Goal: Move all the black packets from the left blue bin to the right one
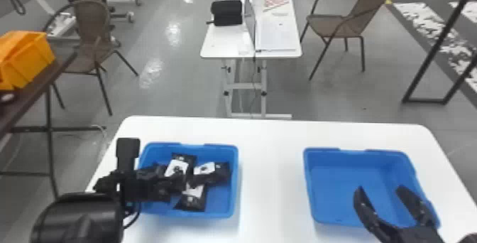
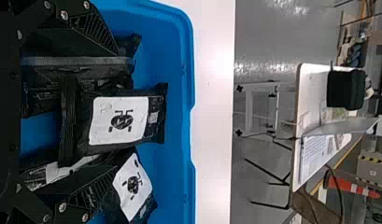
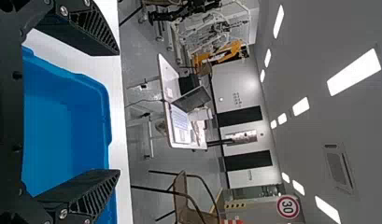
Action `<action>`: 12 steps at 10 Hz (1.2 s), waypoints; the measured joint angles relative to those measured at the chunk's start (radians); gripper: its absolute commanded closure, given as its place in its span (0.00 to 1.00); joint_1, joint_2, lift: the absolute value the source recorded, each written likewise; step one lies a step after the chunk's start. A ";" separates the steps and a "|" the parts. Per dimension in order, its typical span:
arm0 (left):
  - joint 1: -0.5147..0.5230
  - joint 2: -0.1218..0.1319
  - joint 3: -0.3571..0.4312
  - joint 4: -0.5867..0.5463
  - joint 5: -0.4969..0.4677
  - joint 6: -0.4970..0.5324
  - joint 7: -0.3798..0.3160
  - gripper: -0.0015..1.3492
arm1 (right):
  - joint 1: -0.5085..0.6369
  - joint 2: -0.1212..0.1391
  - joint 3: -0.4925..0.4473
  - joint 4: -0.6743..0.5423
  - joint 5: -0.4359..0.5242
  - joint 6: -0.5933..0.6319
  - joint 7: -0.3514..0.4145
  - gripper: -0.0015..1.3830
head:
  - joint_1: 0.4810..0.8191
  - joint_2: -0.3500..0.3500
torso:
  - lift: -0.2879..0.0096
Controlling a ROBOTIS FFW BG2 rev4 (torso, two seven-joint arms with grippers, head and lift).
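Left blue bin [image 1: 236, 189] sits toward the worktop's [image 1: 271, 174] left edge. Left gripper [image 1: 170, 185] is over its left part, arm coming in from the near left; jaws stand apart, with a white-labelled packet [image 2: 118, 120] lying between them (seen in the left wrist view, not pinched). Black packets, several overlapping, lie in this bin: one toward its far side [image 1: 181, 164], one toward its right wall [image 1: 216, 174], one toward its near side [image 1: 191, 199]. Right blue bin [image 1: 308, 189] sits toward the worktop's right edge. Right gripper [image 1: 380, 189] is above its near right corner, jaws wide open, nothing between them.
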 measured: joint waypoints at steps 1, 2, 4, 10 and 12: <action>-0.051 0.005 -0.001 0.089 -0.032 -0.002 -0.067 0.13 | -0.004 0.000 0.002 0.005 -0.002 0.000 0.001 0.09 | 0.63 0.56 | 0.97; -0.091 0.013 -0.007 0.160 -0.072 -0.010 -0.090 0.14 | -0.009 0.000 0.007 0.010 -0.003 0.000 0.001 0.09 | 0.63 0.56 | 0.97; -0.154 0.027 -0.011 0.287 -0.106 -0.051 -0.118 0.51 | -0.014 0.000 0.014 0.020 -0.007 0.000 0.003 0.09 | 0.63 0.57 | 0.97; -0.170 0.023 0.028 0.303 -0.160 -0.117 -0.120 0.90 | -0.012 0.000 0.020 0.027 -0.018 0.000 0.006 0.09 | 0.63 0.60 | 0.97; -0.168 0.029 0.030 0.302 -0.157 -0.170 -0.133 0.90 | -0.012 0.000 0.020 0.027 -0.019 0.000 0.006 0.09 | 0.63 0.60 | 0.97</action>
